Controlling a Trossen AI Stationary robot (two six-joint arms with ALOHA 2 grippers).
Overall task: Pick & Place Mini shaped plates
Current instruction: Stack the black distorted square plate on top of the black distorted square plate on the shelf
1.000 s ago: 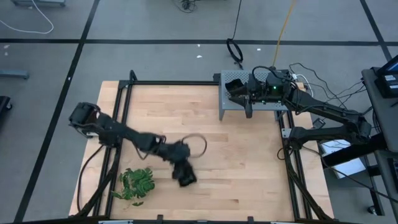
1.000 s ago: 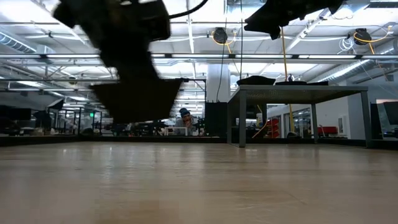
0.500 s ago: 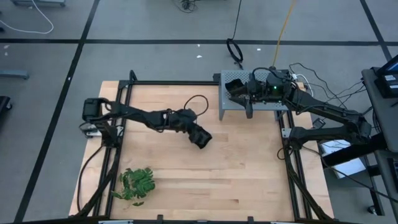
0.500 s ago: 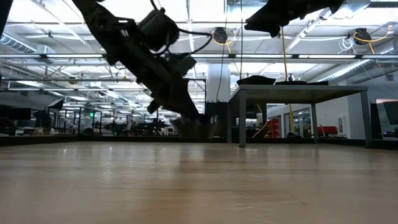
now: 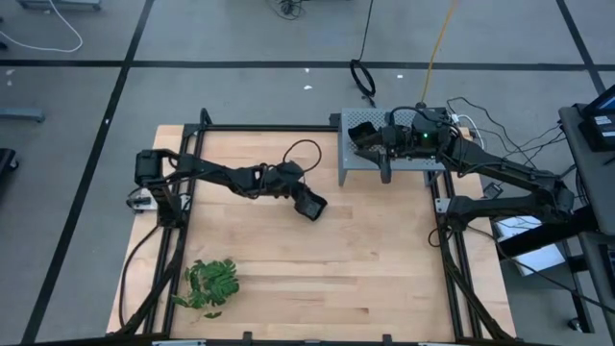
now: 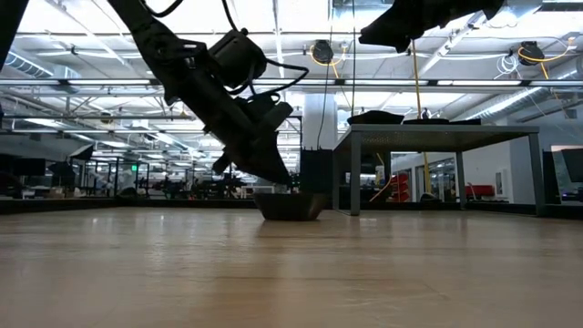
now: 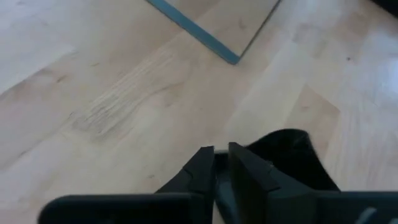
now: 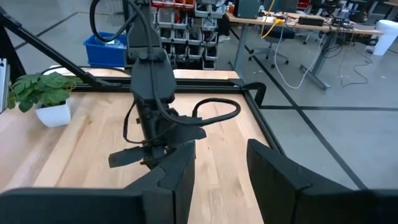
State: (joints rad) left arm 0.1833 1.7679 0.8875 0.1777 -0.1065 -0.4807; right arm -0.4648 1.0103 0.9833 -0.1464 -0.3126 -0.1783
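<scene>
The small black plate (image 6: 290,205) sits flat on the wooden table (image 5: 384,259), near the middle and toward the grey metal box (image 5: 357,154), and it lies directly under the tips of the left gripper (image 5: 309,205). From table height the plate rests on the wood with the fingers slanting down onto its near rim. From that arm's own camera the dark dish (image 7: 287,155) shows just past the fingertips (image 7: 241,163) and off to one side of them. The fingers stand only a sliver apart, and I cannot tell whether they pinch the rim or have just let it go. The plate looks about as wide as it is long, so no long axis governs; what matters is that the rim is right at the tips, so a straight lift would clear it. The right gripper (image 8: 217,168) is well away, hanging over the metal box with its fingers partly open and nothing between them, so the left arm is plainly the nearer.
</scene>
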